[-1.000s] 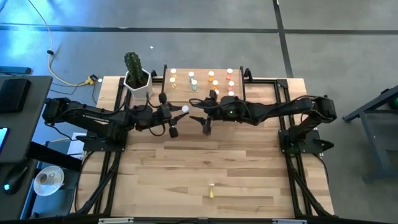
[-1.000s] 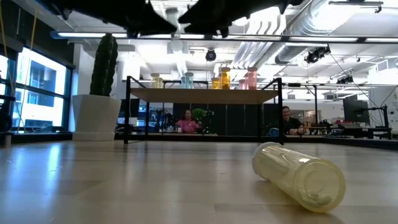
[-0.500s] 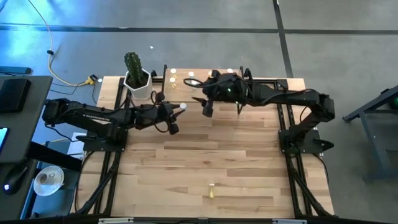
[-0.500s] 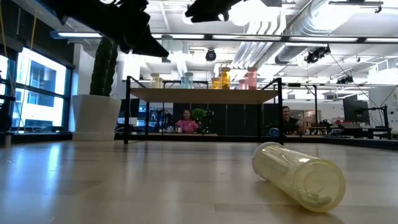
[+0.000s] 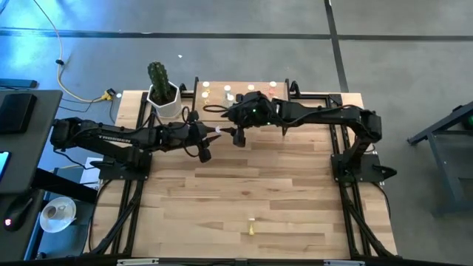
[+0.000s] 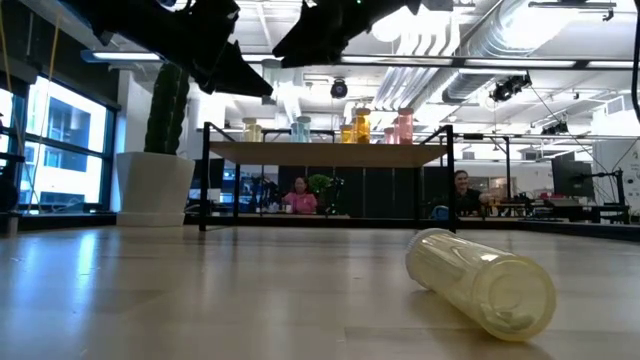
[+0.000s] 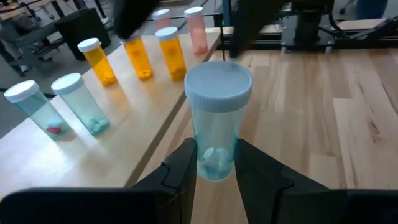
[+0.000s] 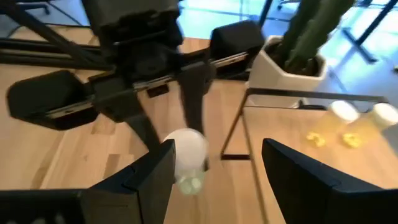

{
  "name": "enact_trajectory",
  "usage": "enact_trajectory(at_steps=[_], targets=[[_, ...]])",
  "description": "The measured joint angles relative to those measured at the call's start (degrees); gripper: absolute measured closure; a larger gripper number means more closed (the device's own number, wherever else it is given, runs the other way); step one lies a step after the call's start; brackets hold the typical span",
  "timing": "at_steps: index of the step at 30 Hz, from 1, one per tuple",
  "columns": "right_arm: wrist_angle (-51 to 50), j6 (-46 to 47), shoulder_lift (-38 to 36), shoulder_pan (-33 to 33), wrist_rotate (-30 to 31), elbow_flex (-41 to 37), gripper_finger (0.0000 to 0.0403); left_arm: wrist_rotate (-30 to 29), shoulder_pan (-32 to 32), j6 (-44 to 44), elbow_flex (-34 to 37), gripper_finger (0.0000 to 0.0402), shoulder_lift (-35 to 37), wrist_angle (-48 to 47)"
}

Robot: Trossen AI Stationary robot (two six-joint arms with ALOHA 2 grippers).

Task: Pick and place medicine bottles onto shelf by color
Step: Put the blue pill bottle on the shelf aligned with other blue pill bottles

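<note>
Since the earlier frame, right gripper [image 5: 238, 134] has swung toward the left gripper [image 7: 214, 163], jaws apart, empty. Left gripper clamps green bottle [image 7: 217, 118] upright beside shelf [image 7: 99, 146]. Yellow bottle [image 6: 480, 282] lies on table [image 6: 250, 300]; people sit behind.

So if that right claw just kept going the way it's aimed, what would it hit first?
Most likely the green bottle held in the left gripper. The right gripper is open and the bottle's white cap sits straight ahead between its fingers, though depth is hard to judge.
</note>
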State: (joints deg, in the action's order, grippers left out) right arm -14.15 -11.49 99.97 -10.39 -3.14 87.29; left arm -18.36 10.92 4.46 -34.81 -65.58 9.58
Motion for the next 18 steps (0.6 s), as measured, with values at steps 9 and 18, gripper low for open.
enact_trajectory(at_steps=[9, 18], targets=[[1.41, 1.01, 2.21, 0.02, -4.10, 0.00, 0.0171, -0.10, 0.00, 0.01, 0.00, 0.0312, -0.02, 0.00], [2.01, 0.99, 2.57, 0.02, -4.17, 0.00, 0.0195, -1.67, 0.00, 0.20, 0.00, 0.0312, -0.02, 1.20]])
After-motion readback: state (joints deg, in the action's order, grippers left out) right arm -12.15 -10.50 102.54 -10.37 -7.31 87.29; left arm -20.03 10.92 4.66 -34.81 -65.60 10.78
